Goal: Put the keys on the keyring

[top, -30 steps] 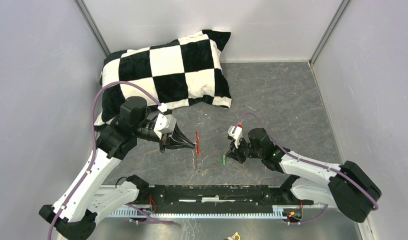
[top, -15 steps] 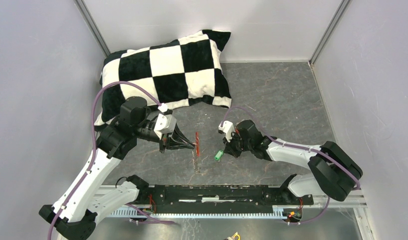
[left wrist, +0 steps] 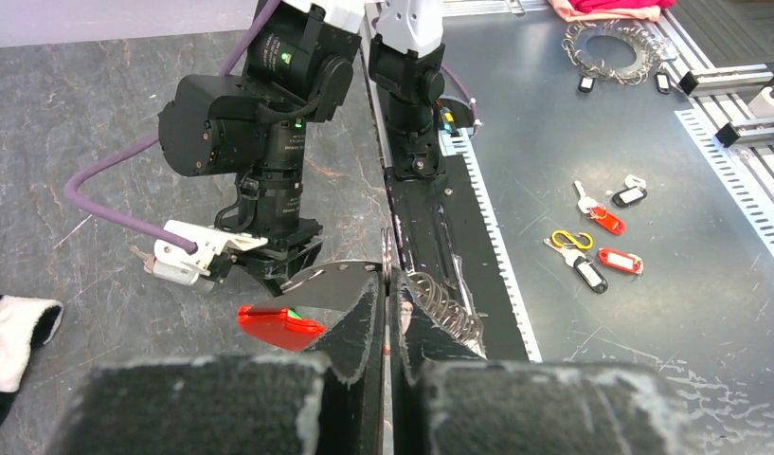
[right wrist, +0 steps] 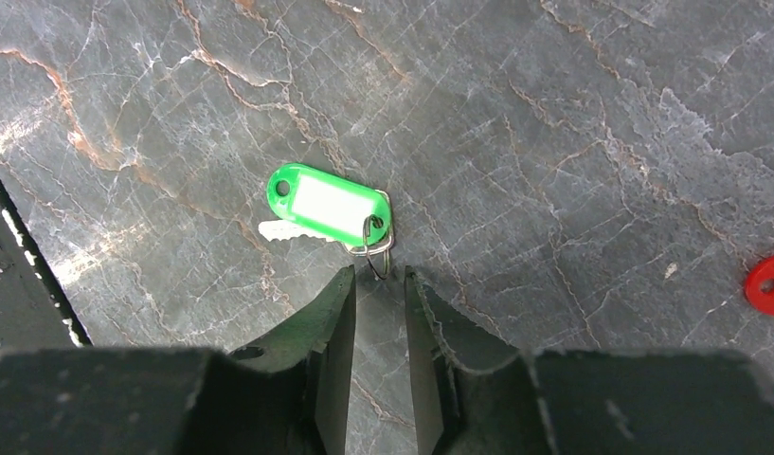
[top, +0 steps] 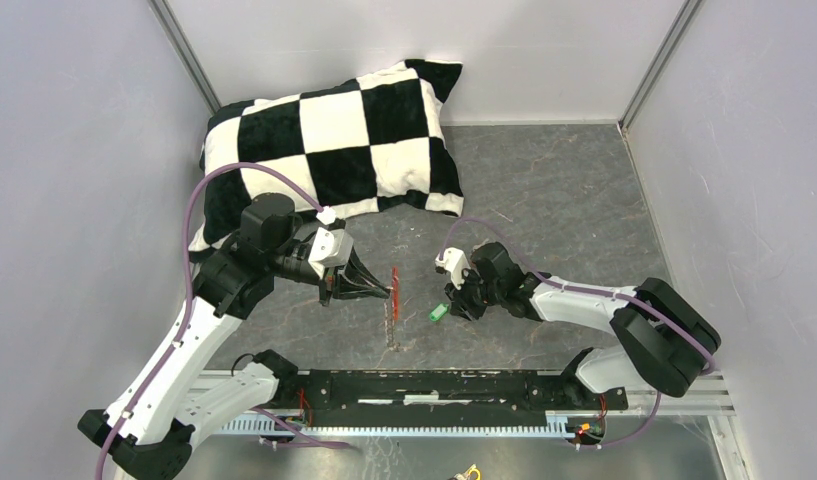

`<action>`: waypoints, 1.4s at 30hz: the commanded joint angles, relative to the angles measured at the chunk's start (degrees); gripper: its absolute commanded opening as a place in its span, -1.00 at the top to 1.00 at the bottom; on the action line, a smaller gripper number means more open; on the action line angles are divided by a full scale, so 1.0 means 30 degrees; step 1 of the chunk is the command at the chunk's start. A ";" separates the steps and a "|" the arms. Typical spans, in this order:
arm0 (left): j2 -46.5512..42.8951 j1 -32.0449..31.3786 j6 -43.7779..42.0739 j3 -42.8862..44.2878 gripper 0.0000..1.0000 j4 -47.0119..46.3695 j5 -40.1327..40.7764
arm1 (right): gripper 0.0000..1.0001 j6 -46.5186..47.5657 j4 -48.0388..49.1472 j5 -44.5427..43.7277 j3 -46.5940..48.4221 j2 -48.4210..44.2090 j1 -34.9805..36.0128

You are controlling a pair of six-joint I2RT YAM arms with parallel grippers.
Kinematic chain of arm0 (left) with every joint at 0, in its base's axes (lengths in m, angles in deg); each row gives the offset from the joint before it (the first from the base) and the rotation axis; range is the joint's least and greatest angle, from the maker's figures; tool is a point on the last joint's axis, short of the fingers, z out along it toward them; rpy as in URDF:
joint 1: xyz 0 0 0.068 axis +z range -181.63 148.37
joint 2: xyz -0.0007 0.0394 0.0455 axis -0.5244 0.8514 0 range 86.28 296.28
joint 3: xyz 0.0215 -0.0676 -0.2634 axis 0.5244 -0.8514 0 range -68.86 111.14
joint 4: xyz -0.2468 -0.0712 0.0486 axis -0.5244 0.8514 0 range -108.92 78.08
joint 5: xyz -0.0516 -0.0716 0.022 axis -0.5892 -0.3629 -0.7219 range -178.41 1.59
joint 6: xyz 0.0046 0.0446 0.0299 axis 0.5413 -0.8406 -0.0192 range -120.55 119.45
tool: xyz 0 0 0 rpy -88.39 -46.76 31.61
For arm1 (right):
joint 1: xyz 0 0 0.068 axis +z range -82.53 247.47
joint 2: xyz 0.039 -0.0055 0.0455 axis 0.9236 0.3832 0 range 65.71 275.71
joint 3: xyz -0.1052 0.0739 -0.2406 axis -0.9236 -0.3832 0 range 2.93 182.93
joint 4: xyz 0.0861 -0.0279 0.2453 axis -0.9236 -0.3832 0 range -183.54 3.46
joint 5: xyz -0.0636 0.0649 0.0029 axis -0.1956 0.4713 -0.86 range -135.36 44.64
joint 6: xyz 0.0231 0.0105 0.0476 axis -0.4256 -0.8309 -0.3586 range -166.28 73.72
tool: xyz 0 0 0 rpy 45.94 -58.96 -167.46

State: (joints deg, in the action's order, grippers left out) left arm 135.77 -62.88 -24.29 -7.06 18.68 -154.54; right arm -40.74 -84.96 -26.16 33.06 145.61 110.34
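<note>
Where the grey marbled tabletop [top: 574,200] meets pale walls [top: 74,150], the left end effector [top: 385,291] clamps the keyring [top: 394,275]; the right end effector [right wrist: 378,284], slightly parted, holds nothing, the green key [right wrist: 326,204] lying just ahead.

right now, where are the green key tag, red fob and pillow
green key tag [right wrist: 331,204]: right wrist view, white label
red fob [left wrist: 277,325]: left wrist view, its middle
pillow [top: 334,150]: top view, centre
</note>
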 commanded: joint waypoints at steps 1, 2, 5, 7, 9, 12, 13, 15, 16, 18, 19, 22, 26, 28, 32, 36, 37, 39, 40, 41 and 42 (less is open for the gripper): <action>-0.0178 0.0014 -0.0698 0.0436 0.96 -0.0340 -0.0149 | 0.35 0.0408 0.0288 0.0208 0.0740 -0.0028 0.0049; -0.0180 0.0014 -0.0698 0.0457 0.96 -0.0325 -0.0137 | 0.34 0.0383 0.0361 0.0272 0.0781 -0.0095 0.0064; -0.0223 0.0014 -0.0690 0.0494 0.96 -0.0326 -0.0097 | 0.32 0.0350 0.0556 0.0426 0.0767 -0.0176 0.0058; -0.0256 0.0006 -0.0697 0.0494 0.96 -0.0314 -0.0106 | 0.32 0.0350 0.0541 0.0396 0.0800 -0.0140 0.0061; -0.0253 0.0014 -0.0747 0.0516 0.96 -0.0216 -0.0106 | 0.32 0.0350 0.0636 0.0475 0.0742 -0.0196 0.0061; -0.0285 0.0006 -0.0903 0.0523 0.96 -0.0078 -0.0102 | 0.30 0.0321 0.0866 0.0700 0.0679 -0.0409 0.0054; -0.0274 0.0013 -0.0903 0.0523 0.96 -0.0079 -0.0105 | 0.30 0.0278 0.0945 0.0715 0.0661 -0.0481 0.0061; -0.0295 0.0014 -0.0930 0.0523 0.96 -0.0084 -0.0134 | 0.30 0.0290 0.1093 0.0842 0.0650 -0.0604 0.0057; -0.0264 0.0000 -0.0932 0.0549 0.96 -0.0073 -0.0128 | 0.30 0.0241 0.1202 0.0852 0.0607 -0.0667 0.0065; -0.0263 0.0006 -0.0932 0.0581 0.96 -0.0083 -0.0120 | 0.29 0.0149 0.1394 0.0992 0.0592 -0.0679 0.0058; -0.0256 0.0013 -0.0917 0.0581 0.96 -0.0076 -0.0119 | 0.28 0.0131 0.1432 0.1118 0.0591 -0.0650 0.0055; -0.0249 0.0014 -0.0954 0.0578 0.96 -0.0068 -0.0120 | 0.19 0.0087 0.1405 0.1085 0.0675 -0.0407 0.0066; -0.0237 0.0014 -0.0961 0.0610 0.96 -0.0076 -0.0127 | 0.19 0.0222 0.1187 0.0740 0.0881 -0.0159 0.0064; -0.0241 0.0014 -0.0961 0.0662 0.96 -0.0055 -0.0131 | 0.20 0.0363 0.1058 0.0535 0.0969 -0.0063 0.0051; -0.0248 0.0011 -0.0961 0.0724 0.96 -0.0043 -0.0112 | 0.27 0.0654 0.0852 0.0418 0.1197 0.0171 0.0063; -0.0259 -0.0008 -0.0965 0.0799 0.96 -0.0054 -0.0082 | 0.48 0.0888 0.0595 0.0837 0.1484 0.0595 0.0054; -0.0281 0.0008 -0.0969 0.0828 0.96 -0.0054 -0.0062 | 0.51 0.0932 0.0542 0.0914 0.1529 0.0671 0.0044; -0.0306 0.0014 -0.0932 0.0887 0.96 -0.0064 -0.0004 | 0.51 0.1058 0.0376 0.1080 0.1587 0.0810 0.0063; -0.0364 0.0014 -0.0917 0.0902 0.96 -0.0077 0.0032 | 0.49 0.1131 0.0273 0.1232 0.1616 0.0845 0.0064; -0.0390 0.0014 -0.0930 0.0925 0.96 -0.0083 0.0091 | 0.47 0.1206 0.0158 0.1340 0.1632 0.0892 0.0068; -0.0426 0.0014 -0.0946 0.0954 0.96 -0.0069 0.0113 | 0.44 0.1254 0.0068 0.1355 0.1617 0.0932 0.0048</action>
State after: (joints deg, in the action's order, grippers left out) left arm 135.60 -62.88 -25.15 -6.84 18.75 -154.45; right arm -38.64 -84.06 -23.99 35.84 147.84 110.34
